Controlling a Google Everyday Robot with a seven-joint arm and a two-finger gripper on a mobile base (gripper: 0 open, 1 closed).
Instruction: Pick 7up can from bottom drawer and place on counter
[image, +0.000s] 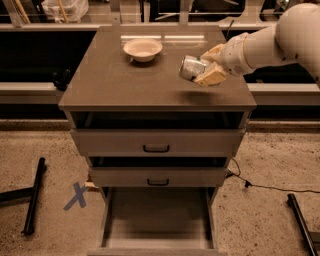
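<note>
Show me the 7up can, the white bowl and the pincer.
7up can (188, 67), camera view, silvery end.
white bowl (143, 48), camera view, inside.
pincer (204, 67), camera view, midway between fingertips; over the counter (110, 82), gripping the can.

Grey-brown desk (115, 85), glossy top, carries one white bowl (143, 49) at back centre. Over its right side the tool (207, 67) hovers w/ 7up can (190, 67) clamped sideways.

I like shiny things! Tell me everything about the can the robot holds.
The 7up can is a small metal cylinder, its silvery round end facing left, with a pale label. It lies sideways, clamped between the two tan fingers of the gripper, over the right part of the counter. It seems to hang just above the top, a shadow below it. Only the fingers touch it.
</note>
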